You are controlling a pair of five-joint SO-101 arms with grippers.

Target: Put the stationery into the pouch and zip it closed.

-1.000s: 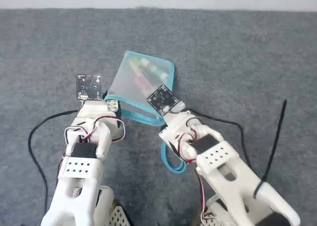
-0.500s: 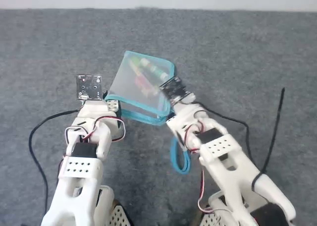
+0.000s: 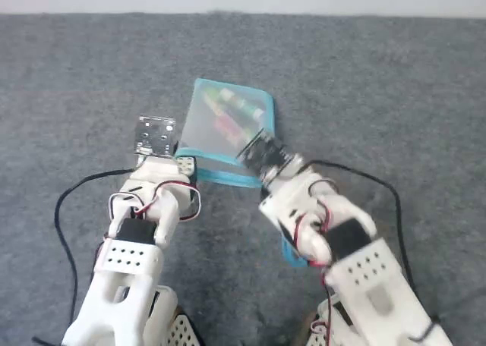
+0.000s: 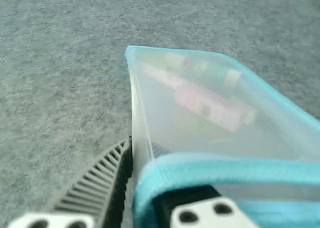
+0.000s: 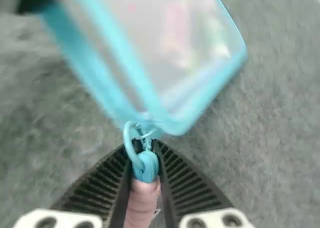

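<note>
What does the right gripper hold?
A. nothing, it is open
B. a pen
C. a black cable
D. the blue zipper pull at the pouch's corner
D: in the right wrist view the right gripper is shut on the blue zipper pull, which hangs from a corner of the pouch.

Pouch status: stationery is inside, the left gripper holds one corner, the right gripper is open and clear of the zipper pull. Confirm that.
Wrong on the right gripper: in the right wrist view it is shut on the zipper pull. The stationery is inside the pouch and the left gripper holds one corner, as stated.
</note>
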